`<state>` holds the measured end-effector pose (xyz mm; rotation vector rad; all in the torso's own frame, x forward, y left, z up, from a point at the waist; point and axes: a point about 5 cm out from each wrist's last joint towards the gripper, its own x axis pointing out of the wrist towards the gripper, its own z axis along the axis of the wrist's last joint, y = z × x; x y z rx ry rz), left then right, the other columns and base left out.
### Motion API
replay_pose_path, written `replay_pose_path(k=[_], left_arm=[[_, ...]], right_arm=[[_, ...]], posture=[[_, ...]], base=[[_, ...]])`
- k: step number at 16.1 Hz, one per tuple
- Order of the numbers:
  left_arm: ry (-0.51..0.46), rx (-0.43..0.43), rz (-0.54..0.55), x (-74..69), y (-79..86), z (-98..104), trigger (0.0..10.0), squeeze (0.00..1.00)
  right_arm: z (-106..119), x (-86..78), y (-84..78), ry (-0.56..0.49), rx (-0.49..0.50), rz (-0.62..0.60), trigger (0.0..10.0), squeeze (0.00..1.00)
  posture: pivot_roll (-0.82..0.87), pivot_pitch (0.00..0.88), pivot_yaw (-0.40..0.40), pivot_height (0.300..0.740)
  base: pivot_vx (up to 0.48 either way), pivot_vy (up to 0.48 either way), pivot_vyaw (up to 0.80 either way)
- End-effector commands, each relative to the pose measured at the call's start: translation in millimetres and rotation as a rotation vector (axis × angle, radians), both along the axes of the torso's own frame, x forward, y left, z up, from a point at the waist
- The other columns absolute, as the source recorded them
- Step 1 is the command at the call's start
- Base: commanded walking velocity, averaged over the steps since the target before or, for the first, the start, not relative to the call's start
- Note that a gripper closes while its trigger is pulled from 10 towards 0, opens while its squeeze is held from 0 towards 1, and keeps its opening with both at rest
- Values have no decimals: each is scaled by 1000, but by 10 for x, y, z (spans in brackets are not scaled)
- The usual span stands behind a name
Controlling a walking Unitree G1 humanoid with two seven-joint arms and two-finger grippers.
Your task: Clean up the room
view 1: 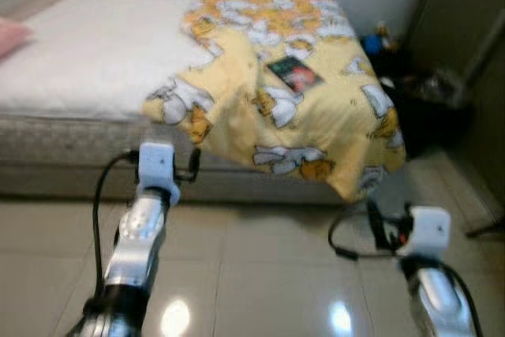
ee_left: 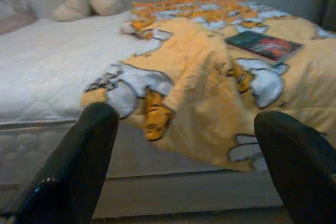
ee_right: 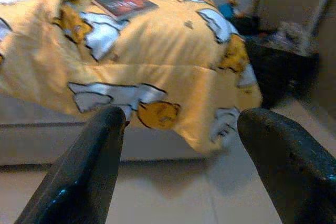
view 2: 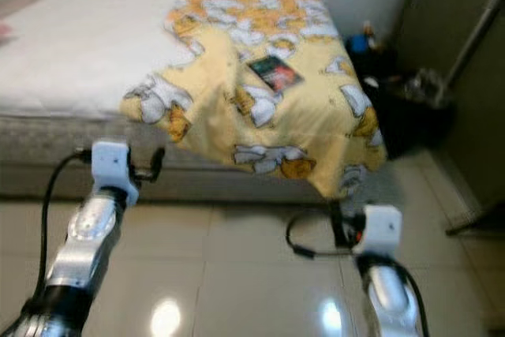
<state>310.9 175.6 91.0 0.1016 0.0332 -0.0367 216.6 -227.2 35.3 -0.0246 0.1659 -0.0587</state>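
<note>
No readable text, label, brand, number or sign anywhere. Book [view 1: 294, 73] on blanket [view 1: 316, 116], upper centre of frame: dark cover with red patch, lettering too blurred to read. Blanket print: cartoon figures only, no words. Whole scene soft, motion-blurred.

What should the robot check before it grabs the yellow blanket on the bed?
1. Left claw open: ok.
2. Right claw open: ok.
3. Both claws empty: ok.
4. Blanket clear of other things: not ok, a book lies on it.
5. Blanket within reach: cannot tell; both claws hang apart from it, over the floor.
6. Blanket edge free to grip: ok, it hangs over the bed side.
</note>
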Motion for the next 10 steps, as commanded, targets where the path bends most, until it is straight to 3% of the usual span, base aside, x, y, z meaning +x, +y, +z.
replay_pose_path(k=[1, 10], left_arm=[[10, -19, -7, 11, -45, -19, 10000, 0], [-3, -27, -24, -13, -83, -21, 10000, 0]], right_arm=[[52, 35, -31, -24, -7, -4, 10000, 0], [41, 81, 101, -38, 7, 18, 10000, 0]], posture=[[-125, 0, 5, 740], [-111, 0, 15, 740]], base=[[480, 0, 0], [480, 0, 0]])
